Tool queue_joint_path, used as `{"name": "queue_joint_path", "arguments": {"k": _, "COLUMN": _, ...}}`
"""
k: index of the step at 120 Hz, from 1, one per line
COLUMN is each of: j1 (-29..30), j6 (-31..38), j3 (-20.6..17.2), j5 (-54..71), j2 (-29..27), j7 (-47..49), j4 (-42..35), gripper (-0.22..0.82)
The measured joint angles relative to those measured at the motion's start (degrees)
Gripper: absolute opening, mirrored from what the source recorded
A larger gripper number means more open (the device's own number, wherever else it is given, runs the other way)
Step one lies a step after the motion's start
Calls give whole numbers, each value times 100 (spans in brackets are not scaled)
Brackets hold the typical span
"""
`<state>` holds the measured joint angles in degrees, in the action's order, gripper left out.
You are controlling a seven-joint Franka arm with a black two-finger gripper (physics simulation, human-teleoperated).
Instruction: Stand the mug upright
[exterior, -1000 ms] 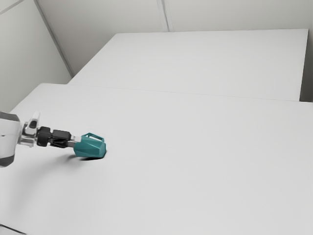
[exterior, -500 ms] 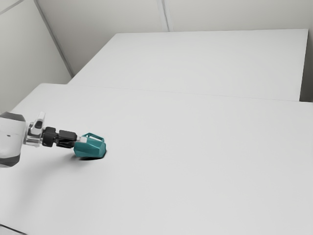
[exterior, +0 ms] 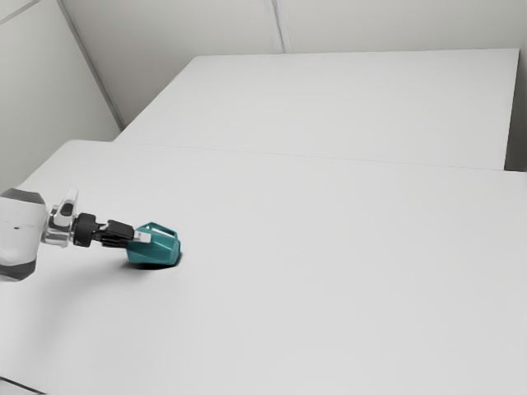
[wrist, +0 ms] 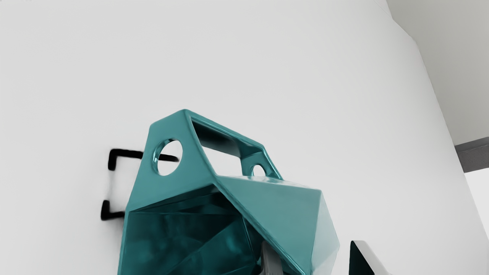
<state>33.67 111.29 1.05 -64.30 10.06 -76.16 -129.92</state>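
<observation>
Mug (exterior: 156, 252) on side, wall (wrist: 282, 214) btwn fingers (exterior: 143, 238)

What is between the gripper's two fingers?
A wall of the teal mug: the wrist view shows one finger inside the mug and the other finger outside, clear of it.

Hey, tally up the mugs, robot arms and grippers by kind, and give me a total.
Mugs: 1, a glossy teal faceted mug with a handle, lying on its side
Robot arms: 1, a white arm with dark grey parts
Grippers: 1, a black two-finger gripper, one finger inside the mug
Total: 3
</observation>
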Motion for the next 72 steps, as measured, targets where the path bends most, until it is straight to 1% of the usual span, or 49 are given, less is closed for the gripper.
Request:
{"name": "queue_joint_path", "arguments": {"k": 19, "j1": 1, "j6": 4, "j3": -75, "j5": 3, "j2": -60, "j7": 3, "j4": 0, "gripper": -6}}
{"name": "queue_joint_path", "arguments": {"k": 34, "j1": -25, "j6": 17, "j3": -144, "j5": 9, "j2": -153, "j7": 4, "j4": 2, "gripper": -12}}
{"name": "queue_joint_path", "arguments": {"k": 48, "j1": -97, "j6": 49, "j3": -168, "j5": 28, "j2": -236, "j7": 5, "j4": 14, "gripper": -15}}
{"name": "queue_joint_path", "arguments": {"k": 72, "j1": -344, "j6": 194, "j3": -187, "j5": 116, "j2": -490, "j7": 14, "j4": 39, "gripper": -17}}
